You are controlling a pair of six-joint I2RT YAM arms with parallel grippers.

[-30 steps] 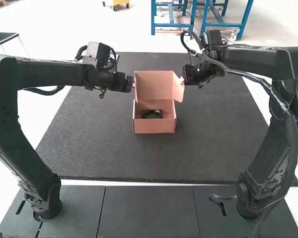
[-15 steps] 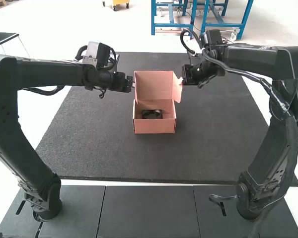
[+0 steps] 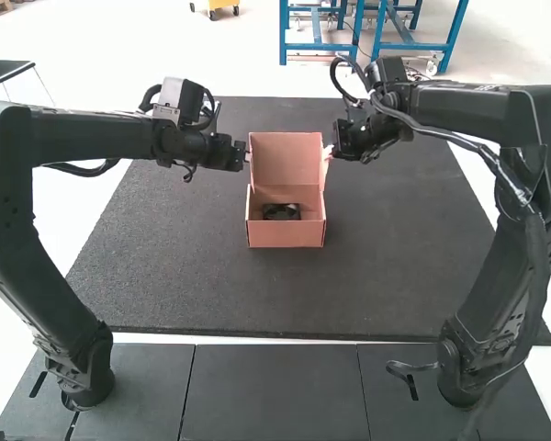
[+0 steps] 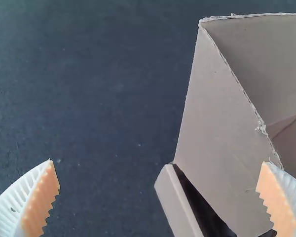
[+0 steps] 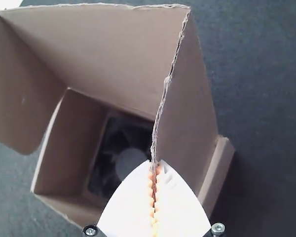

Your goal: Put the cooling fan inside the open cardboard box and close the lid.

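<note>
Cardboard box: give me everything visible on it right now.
The cardboard box is plain brown card, small and rectangular, and sits upright on the dark mat between the arms. It is open: the lid stands up from the back wall, with rough-cut edges. The cooling fan lies flat on the bottom inside. The right gripper has its jaws shut on the lid's right side flap. The left gripper has its jaws open either side of the left flap.
</note>
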